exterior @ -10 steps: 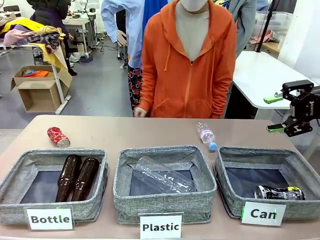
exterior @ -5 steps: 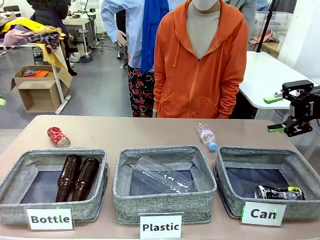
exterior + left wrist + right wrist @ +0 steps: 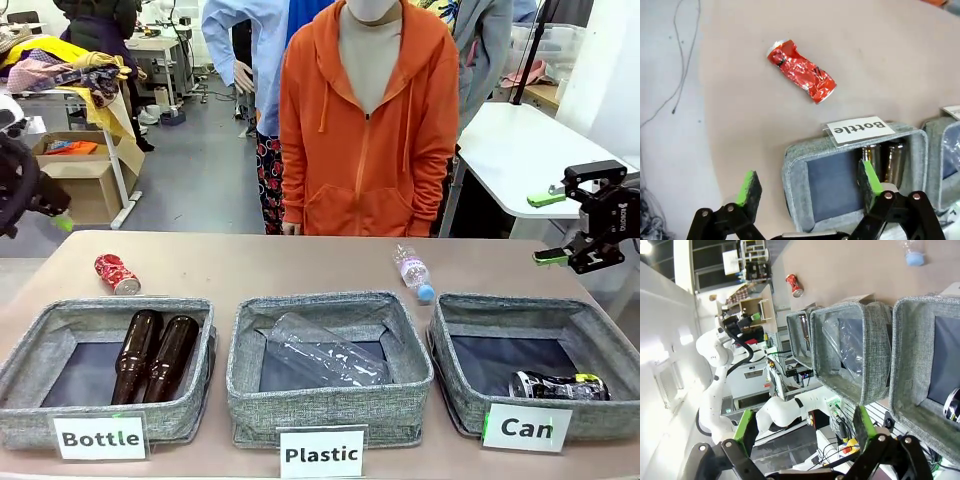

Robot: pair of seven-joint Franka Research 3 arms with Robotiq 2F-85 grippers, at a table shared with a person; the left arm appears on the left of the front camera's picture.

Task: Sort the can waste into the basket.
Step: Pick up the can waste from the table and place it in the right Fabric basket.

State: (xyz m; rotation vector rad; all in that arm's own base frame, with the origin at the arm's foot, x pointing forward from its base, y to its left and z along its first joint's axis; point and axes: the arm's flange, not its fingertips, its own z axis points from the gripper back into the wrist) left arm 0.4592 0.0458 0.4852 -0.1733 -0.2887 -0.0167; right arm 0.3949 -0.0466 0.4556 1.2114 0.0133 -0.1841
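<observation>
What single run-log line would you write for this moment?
left hand: open, empty | right hand: open, empty | black can: in Can basket | red can: on table

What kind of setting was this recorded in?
Probably a robotics lab or workshop: the right gripper at a table with Bottle bin, Plastic bin and Can bin, a cardboard box and white worktable behind.

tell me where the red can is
In the front view the red can lies on the table, left side, just behind the Bottle bin.
</observation>
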